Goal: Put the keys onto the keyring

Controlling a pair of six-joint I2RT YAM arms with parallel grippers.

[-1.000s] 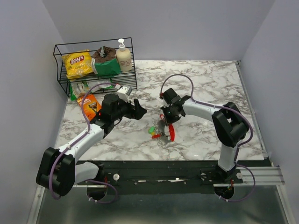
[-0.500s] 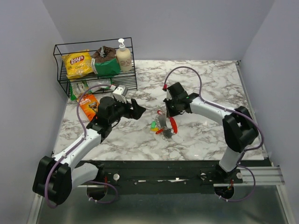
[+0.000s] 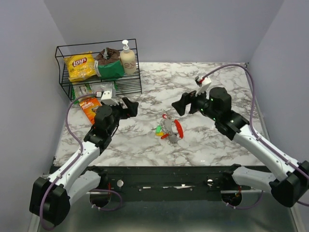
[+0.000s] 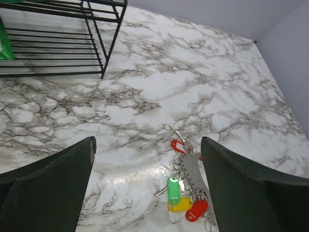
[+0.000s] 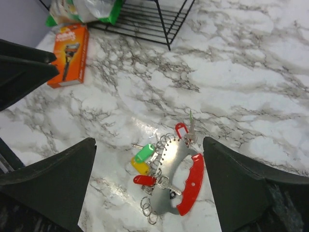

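The keyring lies flat on the marble table between the arms: a silvery plate with a red curved handle and several split rings along its edge. Keys hang at that edge, with a green head, a yellow head and a red head. Another red-headed key sits at the plate's far end. My left gripper is open and empty, left of the keyring. My right gripper is open and empty, above and right of it. The left wrist view shows the same cluster beside its right finger.
A black wire rack at the back left holds a Lay's bag, a green bag and a soap bottle. An orange box lies on the table by my left arm.
My right gripper has let go of the keyring, opened, and pulled back up and to the right. My left arm has drawn back to the left. The keyring now rests on the table.
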